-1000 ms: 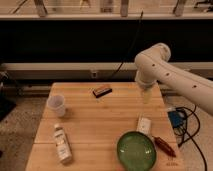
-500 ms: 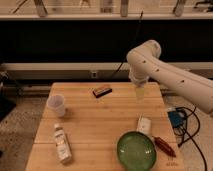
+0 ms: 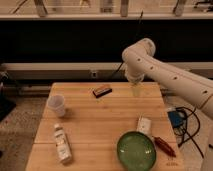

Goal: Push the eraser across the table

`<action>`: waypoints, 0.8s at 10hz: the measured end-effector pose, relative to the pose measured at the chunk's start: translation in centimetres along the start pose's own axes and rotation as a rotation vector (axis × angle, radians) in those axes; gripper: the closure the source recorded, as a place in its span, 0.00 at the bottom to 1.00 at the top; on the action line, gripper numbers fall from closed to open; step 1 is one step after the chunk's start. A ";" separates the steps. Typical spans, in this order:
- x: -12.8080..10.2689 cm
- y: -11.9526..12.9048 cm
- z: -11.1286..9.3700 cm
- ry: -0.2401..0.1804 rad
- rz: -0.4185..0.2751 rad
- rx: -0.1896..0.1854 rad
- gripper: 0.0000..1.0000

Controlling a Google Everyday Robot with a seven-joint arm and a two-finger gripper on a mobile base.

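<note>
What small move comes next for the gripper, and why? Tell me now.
Probably move the gripper, still well above the table, toward the eraser. It hangs near the table's far edge, to the picture's right of the eraser, with bare wood between them, so nothing touches the eraser yet for a push.

Table (image 3: 100, 125) carries: eraser (image 3: 102, 91) far centre, cup (image 3: 56, 105) left, bottle (image 3: 62, 144) lying front-left, green bowl (image 3: 136, 150) front-right, white box (image 3: 144, 125) and red-brown object (image 3: 163, 145) right. Gripper (image 3: 136, 91) above far-right part.
</note>
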 end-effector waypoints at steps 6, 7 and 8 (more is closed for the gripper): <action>-0.3 -1.7 0.9 -0.006 -0.019 0.005 0.20; -0.4 -1.9 1.1 -0.008 -0.021 0.005 0.20; -0.6 -2.2 1.2 -0.010 -0.027 0.006 0.20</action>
